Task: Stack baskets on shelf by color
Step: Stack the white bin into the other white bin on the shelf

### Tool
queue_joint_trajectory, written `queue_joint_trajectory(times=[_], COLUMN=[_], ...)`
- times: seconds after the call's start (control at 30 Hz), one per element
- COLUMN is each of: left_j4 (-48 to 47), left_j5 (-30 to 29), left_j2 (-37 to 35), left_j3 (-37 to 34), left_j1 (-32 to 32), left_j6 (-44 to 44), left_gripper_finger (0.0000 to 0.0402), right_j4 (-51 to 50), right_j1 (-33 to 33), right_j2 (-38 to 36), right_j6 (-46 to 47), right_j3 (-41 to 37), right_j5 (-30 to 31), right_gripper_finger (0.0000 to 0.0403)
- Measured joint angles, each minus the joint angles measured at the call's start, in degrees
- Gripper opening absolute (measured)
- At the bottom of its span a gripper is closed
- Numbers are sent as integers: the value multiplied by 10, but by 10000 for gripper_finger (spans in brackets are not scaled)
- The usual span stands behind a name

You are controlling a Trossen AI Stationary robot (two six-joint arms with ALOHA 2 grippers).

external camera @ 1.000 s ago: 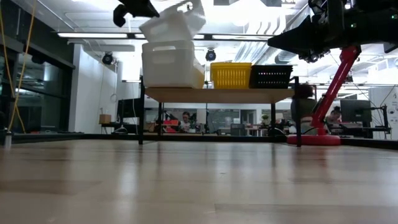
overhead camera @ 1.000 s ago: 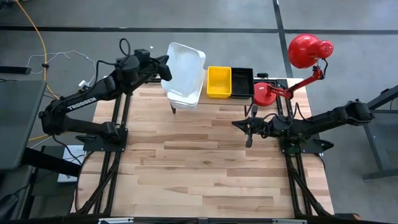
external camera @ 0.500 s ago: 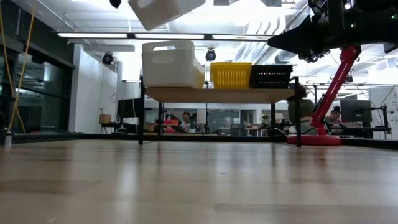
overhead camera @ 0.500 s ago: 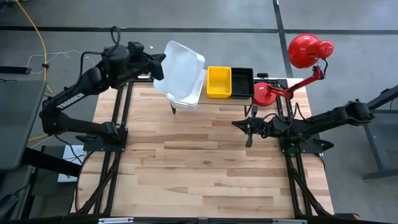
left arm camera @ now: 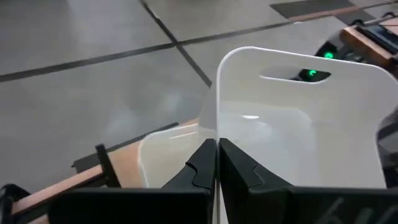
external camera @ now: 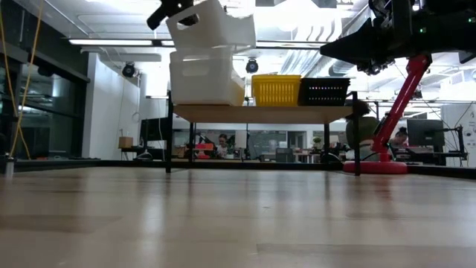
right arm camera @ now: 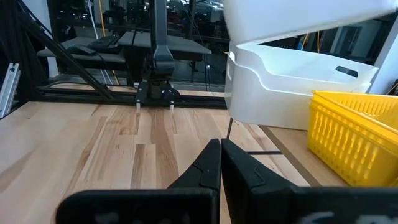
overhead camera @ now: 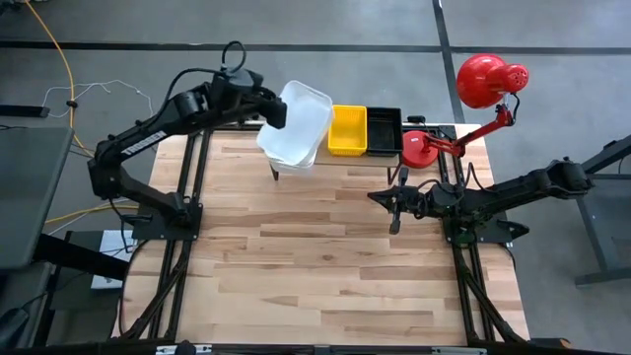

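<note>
Misalignment is threatening: the left gripper (left arm camera: 216,167), jaws clenched on 1 white plastic basket's (overhead camera: 301,120) rim, is holding it tilted above the white stack (external camera: 206,77) on the wood-topped shelf (external camera: 260,112); releasing now risks toppling. The right gripper (overhead camera: 395,204) is idling over the bench (overhead camera: 325,256), jaws clenched on nothing.

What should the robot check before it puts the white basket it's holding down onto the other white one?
1. Left gripper jaws shut on the rim of the held white plastic basket: ok.
2. Held basket level: not ok, tilted.
3. Held basket over the white plastic basket on the shelf: ok, roughly above.
4. Yellow plastic basket and black plastic basket out of the way: ok, beside.
5. Right gripper away, well above the table: ok.
6. Wooden-topped shelf steady: cannot tell.
</note>
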Motion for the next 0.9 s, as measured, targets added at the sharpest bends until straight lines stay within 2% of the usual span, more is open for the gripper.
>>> queue_joint_trajectory(times=[0.23, 0.57, 0.9], left_j4=[-10, -73, -73], left_j5=[-2, -12, -17], left_j2=[4, 11, 11], left_j3=[0, 0, 0], left_j1=[18, 33, 32], left_j6=[-12, -13, 13], left_gripper_finger=[0, 0, 0], right_j4=[0, 0, 0], right_j1=[0, 0, 0], right_j2=[0, 0, 0], right_j6=[0, 2, 2], right_j3=[0, 0, 0], right_j5=[0, 0, 0], right_gripper_finger=[0, 0, 0])
